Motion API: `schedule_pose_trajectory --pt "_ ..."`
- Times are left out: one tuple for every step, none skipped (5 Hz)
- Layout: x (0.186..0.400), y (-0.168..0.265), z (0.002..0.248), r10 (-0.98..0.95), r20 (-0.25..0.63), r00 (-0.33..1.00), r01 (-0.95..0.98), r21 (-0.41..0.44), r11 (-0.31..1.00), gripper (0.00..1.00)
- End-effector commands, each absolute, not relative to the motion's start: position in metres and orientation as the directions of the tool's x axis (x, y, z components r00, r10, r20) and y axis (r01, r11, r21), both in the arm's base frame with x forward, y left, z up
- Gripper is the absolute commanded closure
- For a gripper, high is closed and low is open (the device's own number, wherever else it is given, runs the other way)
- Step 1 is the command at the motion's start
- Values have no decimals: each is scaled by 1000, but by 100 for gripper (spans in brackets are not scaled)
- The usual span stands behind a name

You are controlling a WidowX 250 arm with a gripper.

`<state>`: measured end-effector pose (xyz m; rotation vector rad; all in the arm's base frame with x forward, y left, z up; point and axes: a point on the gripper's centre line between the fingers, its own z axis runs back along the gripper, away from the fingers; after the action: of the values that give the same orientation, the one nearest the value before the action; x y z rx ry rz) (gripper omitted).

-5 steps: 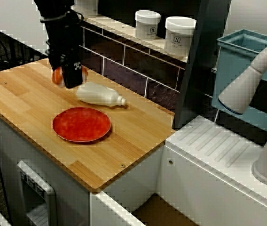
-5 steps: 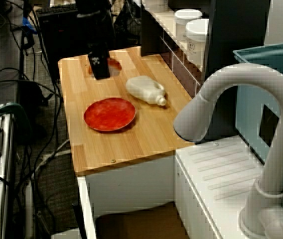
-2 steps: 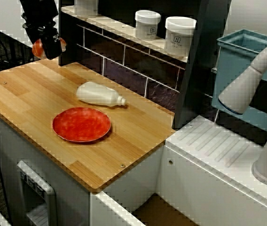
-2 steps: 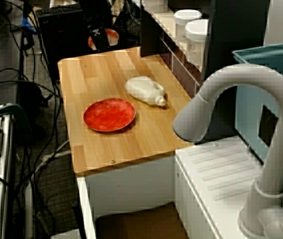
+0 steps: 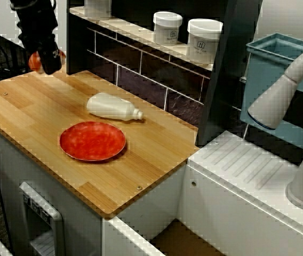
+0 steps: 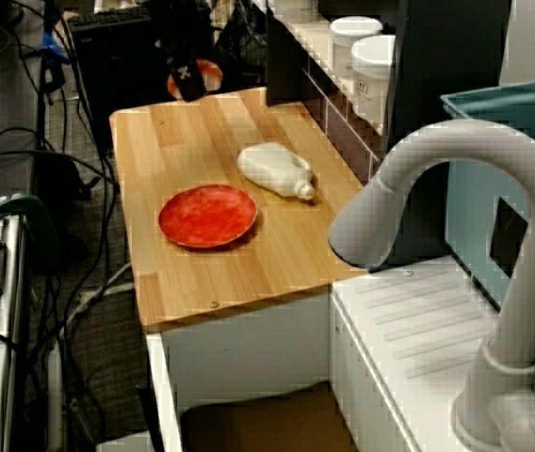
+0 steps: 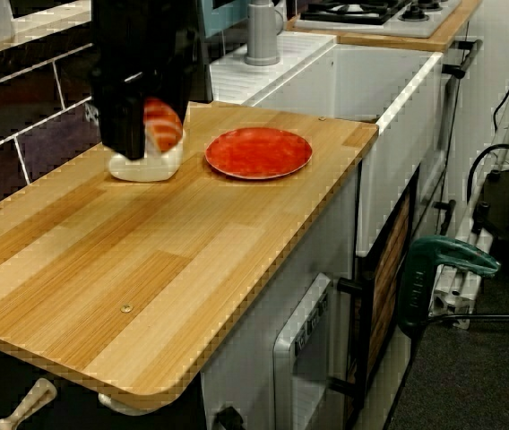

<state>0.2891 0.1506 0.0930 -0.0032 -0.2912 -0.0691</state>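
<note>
Carry step, by look of it: gripper [image 5: 47,60] clenched on orange-and-white object [image 5: 33,61], aloft at upper left of frame, near counter [image 5: 157,154] end. Any set-down calls for steering clear of clutter. Count: one red plate [image 5: 93,141], one white bottle [image 5: 111,106] on its side, three white jars [image 5: 167,26] on shelf.

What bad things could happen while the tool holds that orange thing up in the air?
1. The tool pinches the orange and white piece high up, close to the far corner of the wooden counter. If the piece slips, it might fall past the edge and get lost.
2. The white bottle lies on its side beside the red plate. A low swing that way could bump it, and it may roll.
</note>
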Motion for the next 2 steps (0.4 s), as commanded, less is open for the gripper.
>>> schedule_pose_trajectory --pt "281 159 70 -73 265 961 57 68 996 100" --pt "280 160 63 -72 246 967 57 70 996 100"
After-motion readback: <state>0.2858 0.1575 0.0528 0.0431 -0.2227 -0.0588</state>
